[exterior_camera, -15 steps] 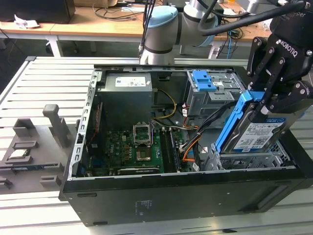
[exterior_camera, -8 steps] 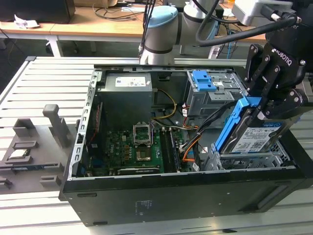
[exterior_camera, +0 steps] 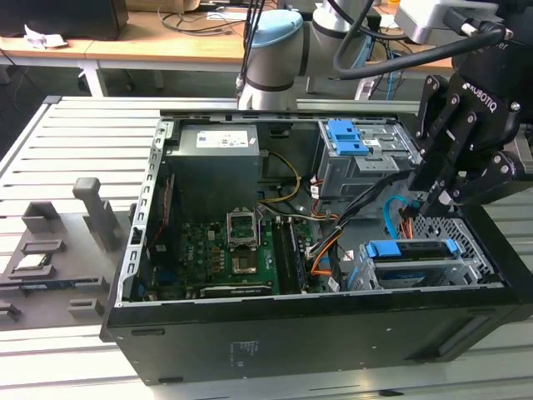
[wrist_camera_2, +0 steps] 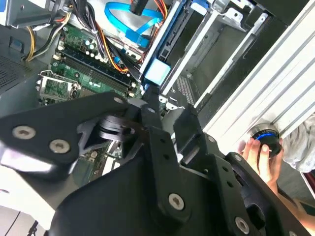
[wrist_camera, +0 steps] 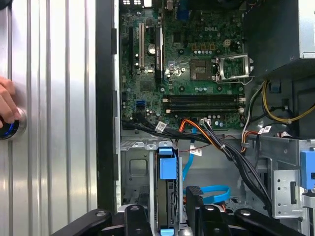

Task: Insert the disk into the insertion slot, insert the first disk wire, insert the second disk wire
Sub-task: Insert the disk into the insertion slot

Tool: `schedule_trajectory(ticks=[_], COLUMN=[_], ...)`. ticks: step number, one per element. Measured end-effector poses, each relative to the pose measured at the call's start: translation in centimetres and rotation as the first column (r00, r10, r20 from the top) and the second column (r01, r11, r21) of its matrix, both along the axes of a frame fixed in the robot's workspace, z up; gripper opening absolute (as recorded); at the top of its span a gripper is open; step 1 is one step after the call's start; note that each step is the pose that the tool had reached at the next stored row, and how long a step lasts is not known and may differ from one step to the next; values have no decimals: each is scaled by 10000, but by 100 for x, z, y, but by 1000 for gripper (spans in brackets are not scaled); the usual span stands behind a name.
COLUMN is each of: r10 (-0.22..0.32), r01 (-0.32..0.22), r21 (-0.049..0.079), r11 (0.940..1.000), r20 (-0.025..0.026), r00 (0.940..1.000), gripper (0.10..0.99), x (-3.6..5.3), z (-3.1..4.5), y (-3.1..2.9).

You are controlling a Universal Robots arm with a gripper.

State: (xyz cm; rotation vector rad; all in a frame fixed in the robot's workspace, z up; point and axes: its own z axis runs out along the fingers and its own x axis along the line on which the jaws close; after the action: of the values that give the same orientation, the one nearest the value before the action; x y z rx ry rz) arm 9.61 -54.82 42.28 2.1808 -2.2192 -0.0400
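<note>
Well, your disk (exterior_camera: pixel 412 249) sits home in the insertion slot (exterior_camera: pixel 470 265), at three o'clock from the motherboard (exterior_camera: pixel 225 250) in the exterior view; the gripper (exterior_camera: pixel 443 200) hovers just above, fingers (wrist_camera: pixel 134 216) apart either side, probably because nothing needs holding.

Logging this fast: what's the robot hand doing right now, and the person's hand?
Robot hand: open, either side of the disk.
Person's hand: on a round button.

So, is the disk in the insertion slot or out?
In. The disk lies between the grey walls of the insertion slot.
</note>
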Motion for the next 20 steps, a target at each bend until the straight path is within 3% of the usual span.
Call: schedule_trajectory(ticks=[3, 6, 20], r10=[0, 0, 0], r01=[0, 0, 0], r21=[0, 0, 0], r11=[10000, 10000, 10000], r20=[0, -1, 0], r00=[10000, 10000, 10000], gripper=[298, 118, 106], x=[0, 0, 0], z=[1, 1, 4], y=[0, 0, 0])
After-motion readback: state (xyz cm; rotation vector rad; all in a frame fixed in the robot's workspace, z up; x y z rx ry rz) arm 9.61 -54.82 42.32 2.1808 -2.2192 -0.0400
